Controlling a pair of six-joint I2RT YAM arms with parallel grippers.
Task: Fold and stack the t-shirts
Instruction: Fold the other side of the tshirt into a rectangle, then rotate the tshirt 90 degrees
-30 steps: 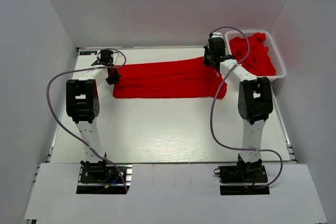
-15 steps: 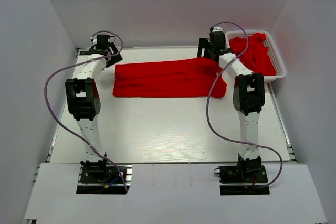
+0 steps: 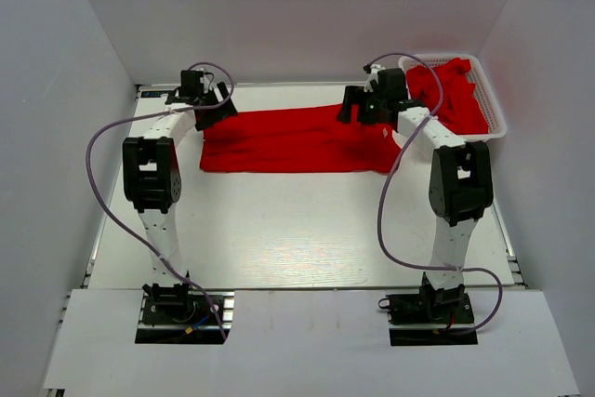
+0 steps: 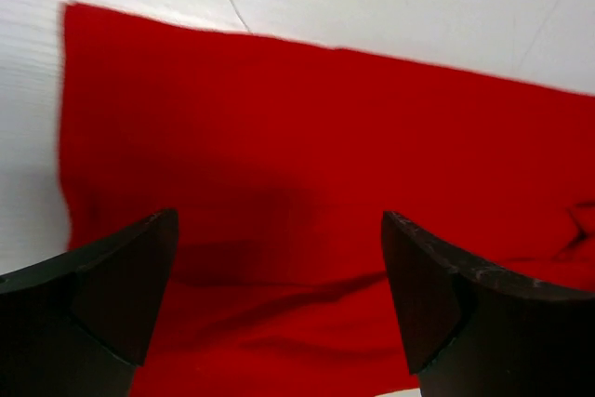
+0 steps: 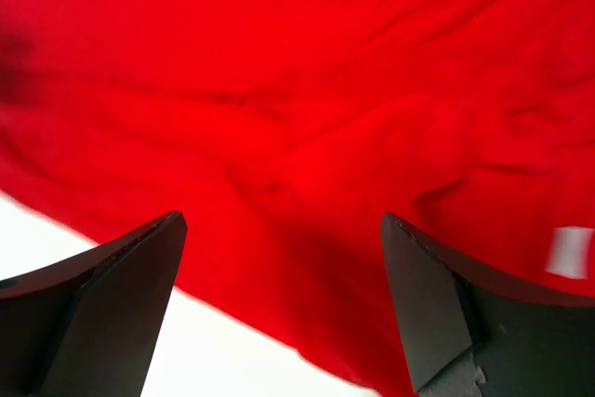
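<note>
Left fingers (image 3: pixel 221 98), right fingers (image 3: pixel 350 109): stood wide open, empty, swung inward | shirt (image 3: pixel 288 141): lay released, 12 o'clock | cross-fold judged pending.

Plain white walls (image 3: pixel 307 6) box in a pale table (image 3: pixel 297 230) (evenly, softly lit).

My view: near half of worktop (image 3: pixel 297 230) bare, plenty of room for me to pass there. Far strip taken by long flat t-shirt (image 3: pixel 297 141), left tool (image 4: pixel 277 230) and right tool (image 5: pixel 279 230) spread wide over its two ends. Far right corner tight: white basket (image 3: pixel 497 132) with heaped t-shirt (image 3: pixel 454 95), side wall (image 3: pixel 539 90) just beside it.
</note>
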